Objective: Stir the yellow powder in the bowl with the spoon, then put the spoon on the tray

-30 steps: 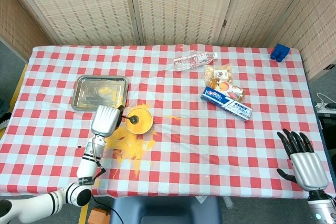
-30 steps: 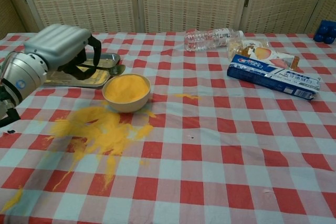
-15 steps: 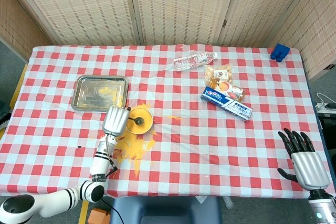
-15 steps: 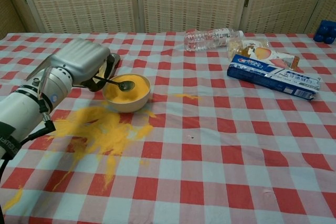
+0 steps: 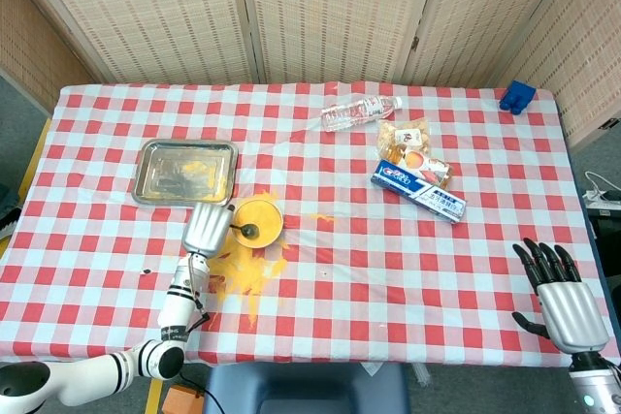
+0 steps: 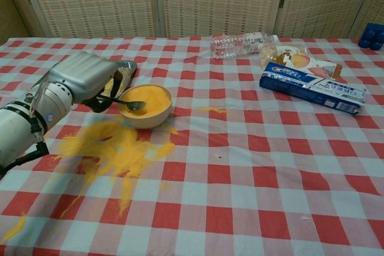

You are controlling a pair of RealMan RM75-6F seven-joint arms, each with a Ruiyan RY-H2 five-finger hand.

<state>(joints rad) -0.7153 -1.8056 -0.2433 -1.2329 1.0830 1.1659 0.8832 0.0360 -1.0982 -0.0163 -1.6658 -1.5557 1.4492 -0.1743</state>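
Observation:
A cream bowl (image 6: pixel 144 107) of yellow powder (image 5: pixel 260 219) stands left of the table's middle. My left hand (image 6: pixel 84 81) sits just left of it and grips a dark metal spoon (image 6: pixel 125 102). The spoon's bowl rests at the near left rim, on the powder. A steel tray (image 5: pixel 185 171) smeared with yellow lies behind the hand, partly hidden by it in the chest view, tray (image 6: pixel 128 69). My right hand (image 5: pixel 563 300) hovers open at the table's near right corner, seen only in the head view.
Spilled yellow powder (image 6: pixel 114 148) covers the cloth in front of the bowl. A water bottle (image 6: pixel 240 44) lies on its side at the back, with a snack bag (image 6: pixel 293 60) and a blue toothpaste box (image 6: pixel 312 90) to its right. A blue object (image 5: pixel 517 96) sits far right.
My left hand lowered the spoon into the bowl, then drew back left, so the spoon tip moved from the bowl's centre to its near left rim.

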